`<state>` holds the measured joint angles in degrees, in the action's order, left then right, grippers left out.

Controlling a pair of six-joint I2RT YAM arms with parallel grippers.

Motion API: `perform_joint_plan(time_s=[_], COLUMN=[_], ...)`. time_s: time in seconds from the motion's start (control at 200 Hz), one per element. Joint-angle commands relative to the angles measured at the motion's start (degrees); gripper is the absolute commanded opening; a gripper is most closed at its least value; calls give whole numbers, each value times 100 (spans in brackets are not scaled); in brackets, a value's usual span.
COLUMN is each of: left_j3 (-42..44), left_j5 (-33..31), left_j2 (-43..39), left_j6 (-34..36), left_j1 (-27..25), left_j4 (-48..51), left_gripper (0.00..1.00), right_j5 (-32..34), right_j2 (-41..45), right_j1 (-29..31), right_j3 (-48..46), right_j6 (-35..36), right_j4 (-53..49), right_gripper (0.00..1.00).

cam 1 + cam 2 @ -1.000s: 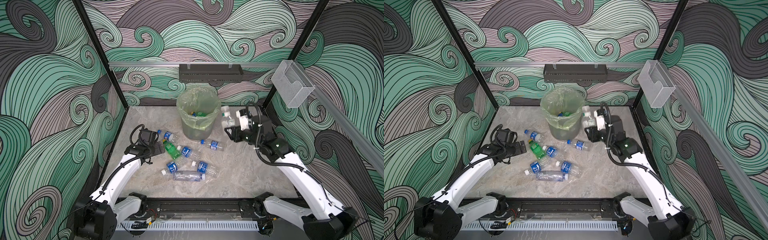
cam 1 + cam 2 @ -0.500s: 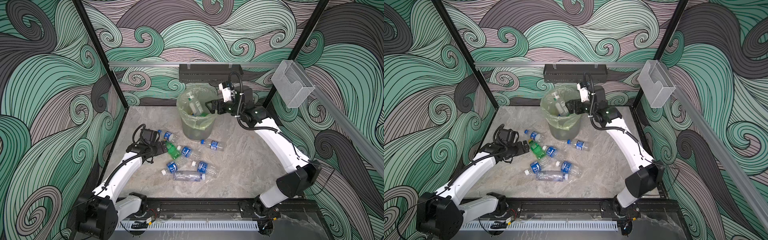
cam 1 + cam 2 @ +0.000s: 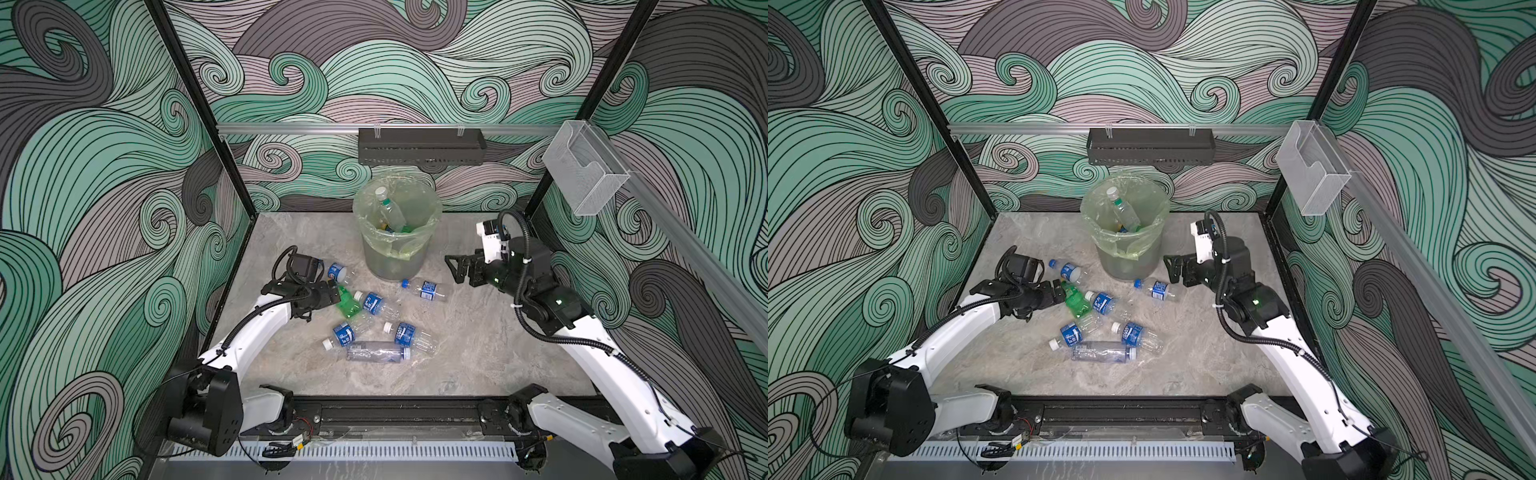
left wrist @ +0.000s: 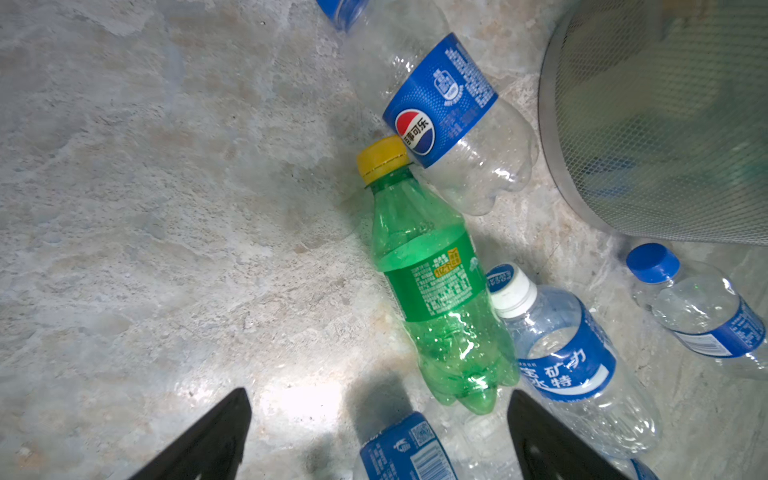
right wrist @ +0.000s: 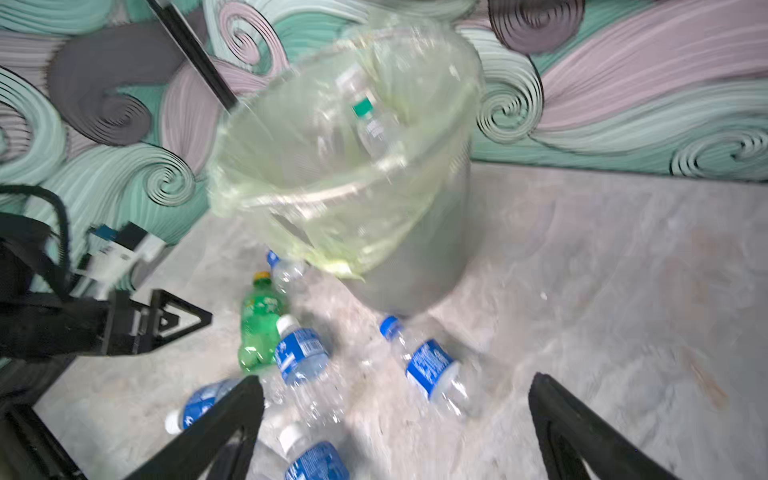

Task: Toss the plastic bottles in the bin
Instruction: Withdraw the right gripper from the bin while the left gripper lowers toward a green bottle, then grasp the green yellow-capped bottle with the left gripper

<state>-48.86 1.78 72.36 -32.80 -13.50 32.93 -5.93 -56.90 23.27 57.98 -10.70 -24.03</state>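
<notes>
Both my end effectors are hanging open right now, and neither one is holding anything.

My right end effector [image 3: 453,270] is floating above the table off to the right of the round translucent grey bin with the crinkly yellow-green bag liner [image 3: 390,262]. Its fingers are spread wide and pointing toward the bin, with nothing between them. The bin is standing upright near the back of the grey stone-look table [image 3: 478,353], roughly in the middle. Inside it, a clear plastic bottle with a white cap and a green band [image 3: 390,212] is leaning neck-up against the liner, on top of a few others I can't make out well.

My left end effector [image 3: 334,292] is sitting low over the table on the left, fingers wide apart too. It's right beside a green plastic bottle with a yellow cap [image 3: 348,305] that's lying on its side. I'm not clamping it.

Everything else is lying scattered in front of the bin:
- a clear bottle with a blue Pepsi label [image 3: 338,272], right against the green one's cap
- a white-capped clear bottle with a blue label [image 3: 376,303], alongside the green one
- a blue-capped clear bottle with a blue label [image 3: 426,289], near the bin's foot
- a second white-capped blue-labelled bottle [image 3: 344,334]
- a third white-capped blue-labelled bottle [image 3: 409,334]
- a larger unlabelled clear bottle [image 3: 376,353], closest to the front
</notes>
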Motion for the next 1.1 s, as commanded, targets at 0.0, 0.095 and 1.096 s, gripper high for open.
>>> perform_joint_plan(time_s=[0.0, 0.095, 1.096], left_j3=[-266, -335, -676], left_j5=[225, 235, 543], left_j2=[185, 359, 1904], left_j6=[-219, -362, -798], left_j1=[40, 25, -101], left_j4=[-263, -341, -839], left_gripper=[99, 99, 94], right_j5=[318, 380, 462], right_j2=[343, 541, 355], right_j1=[-68, -85, -129], right_j3=[-509, -860, -1244], right_j6=[-204, -348, -371], right_j4=[-136, -143, 32], right_gripper=[100, 100, 100])
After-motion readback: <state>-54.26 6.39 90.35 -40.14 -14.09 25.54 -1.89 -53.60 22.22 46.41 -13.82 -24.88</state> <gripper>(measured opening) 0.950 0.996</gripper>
